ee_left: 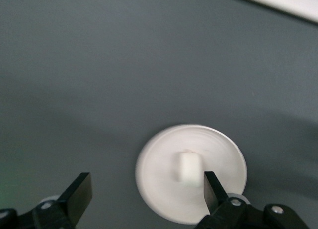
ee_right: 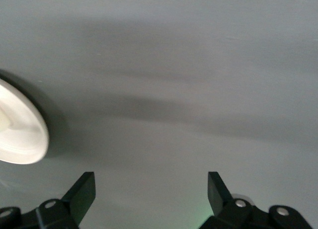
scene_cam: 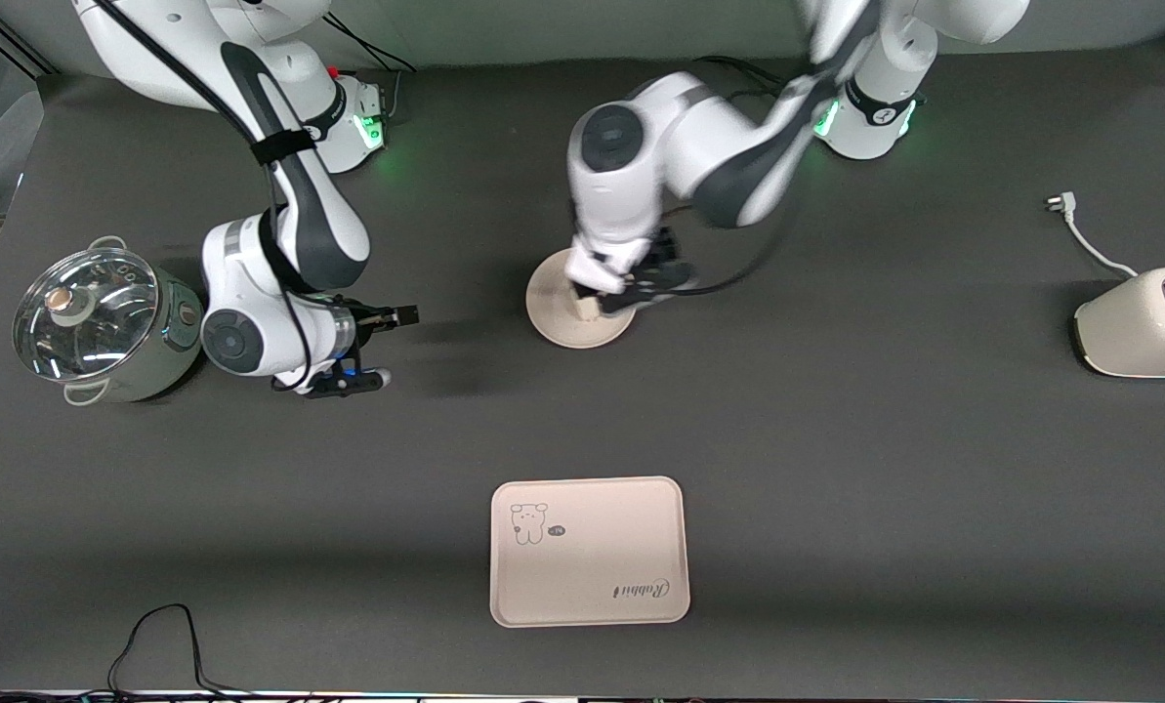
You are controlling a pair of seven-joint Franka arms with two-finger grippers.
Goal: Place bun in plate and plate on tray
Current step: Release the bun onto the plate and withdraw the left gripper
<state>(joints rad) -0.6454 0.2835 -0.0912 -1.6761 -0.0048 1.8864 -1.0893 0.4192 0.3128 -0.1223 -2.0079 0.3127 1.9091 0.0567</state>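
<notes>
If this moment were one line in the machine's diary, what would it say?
small white bun: on round cream plate | left gripper: open, over plate | right gripper: open, moving toward plate | rectangular cream tray: bare
</notes>
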